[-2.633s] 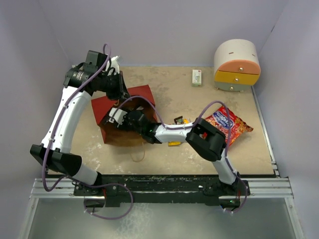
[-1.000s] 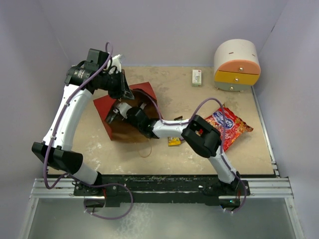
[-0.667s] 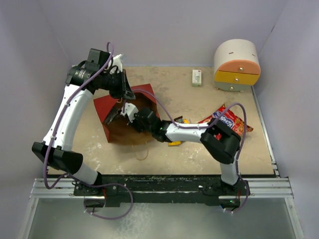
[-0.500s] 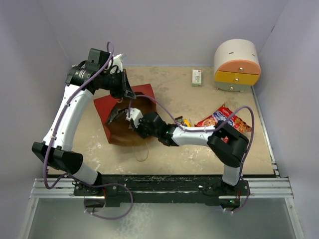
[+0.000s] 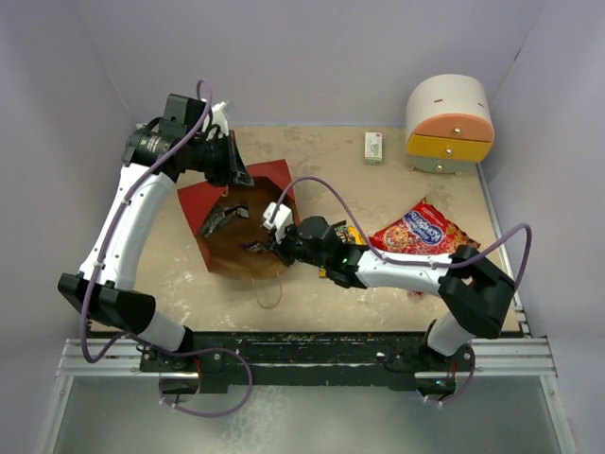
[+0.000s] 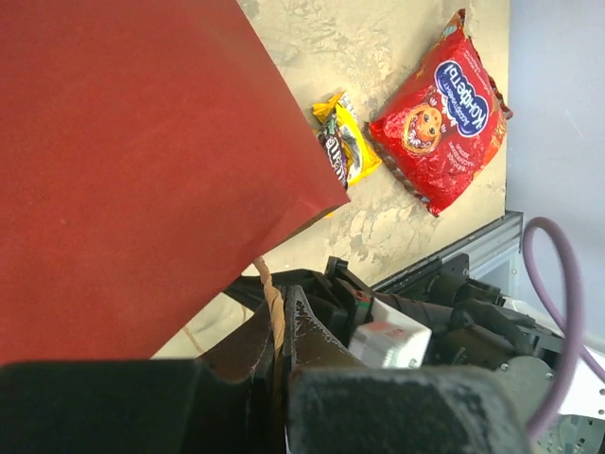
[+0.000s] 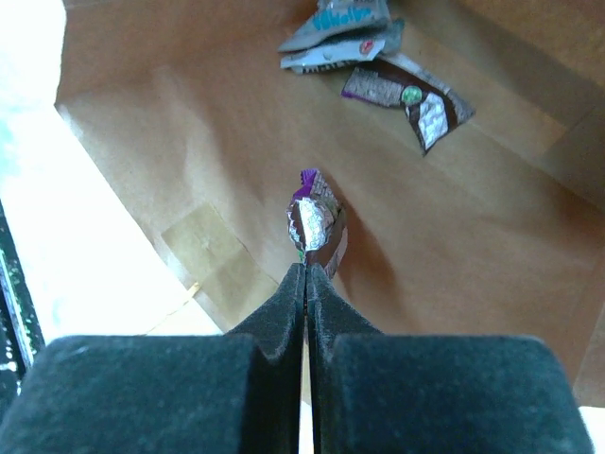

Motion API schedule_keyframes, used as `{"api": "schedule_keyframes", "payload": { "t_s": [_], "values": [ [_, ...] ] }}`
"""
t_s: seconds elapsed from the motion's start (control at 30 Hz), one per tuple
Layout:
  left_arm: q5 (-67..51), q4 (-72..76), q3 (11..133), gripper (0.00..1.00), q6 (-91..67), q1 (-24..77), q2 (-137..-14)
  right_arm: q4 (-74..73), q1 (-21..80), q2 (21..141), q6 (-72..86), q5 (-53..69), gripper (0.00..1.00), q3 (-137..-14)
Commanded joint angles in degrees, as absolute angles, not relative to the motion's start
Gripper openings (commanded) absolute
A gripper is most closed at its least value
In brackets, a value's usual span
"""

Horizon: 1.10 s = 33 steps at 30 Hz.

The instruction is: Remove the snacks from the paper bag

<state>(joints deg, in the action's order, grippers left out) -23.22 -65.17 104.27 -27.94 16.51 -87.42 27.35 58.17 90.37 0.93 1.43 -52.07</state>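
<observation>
- The job looks partly done. The red crisp packet [image 5: 421, 232] lies out on the table [image 5: 321, 180], right of centre, and the yellow candy bars [image 6: 345, 151] sit on the sand-coloured top between it and the bag's mouth.
- The paper bag [image 5: 203, 203] lies on its side at the left, its open end facing right and near, with the brown inside showing.
- The left claw [image 6: 276, 317] is pinched shut on the paper bag at its thin string handle, holding the far edge of the mouth up.
- The right claw [image 7: 304, 272] is inside the mouth, its fingers closed tight on a small candy bar [image 7: 317, 225] in a purple and silver wrapper.
- Left to do, by my reckoning: carry that one out, then go back for the silver wrappers [image 7: 336, 33] and the dark brown bar [image 7: 402, 95] lying deep at the closed end.
- Those last ones are the awkward reach, since the right arm must go well in under the held-up paper.
- A white mini chest [image 5: 450, 125] and a small box [image 5: 373, 147] stand far right, well apart from the work.
</observation>
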Motion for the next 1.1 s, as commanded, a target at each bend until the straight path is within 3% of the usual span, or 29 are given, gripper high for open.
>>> {"api": "schedule_keyframes", "payload": {
  "t_s": [0.0,0.23,0.73,0.9,1.07],
  "values": [
    [-22.5,-62.8,105.2,0.0,-29.6,16.2,-84.7,30.5,58.1,91.9,-0.7,1.7,0.0,-50.7],
    [-23.8,-63.0,105.9,0.0,-30.8,16.2,-84.6,31.0,58.2,96.9,-3.0,-0.1,0.0,-53.1],
    [-26.2,-64.5,105.2,0.0,-29.6,16.3,-85.1,31.4,58.2,105.4,-5.2,-8.9,0.18,-59.1],
    [-26.7,-64.8,105.3,0.0,-28.8,16.2,-85.2,34.0,58.2,101.8,-5.3,-7.8,0.42,-53.6],
    [-27.7,-64.5,105.5,0.0,-28.6,16.2,-85.7,34.8,58.2,99.2,-0.6,-5.5,0.51,-52.0]
  ]
}}
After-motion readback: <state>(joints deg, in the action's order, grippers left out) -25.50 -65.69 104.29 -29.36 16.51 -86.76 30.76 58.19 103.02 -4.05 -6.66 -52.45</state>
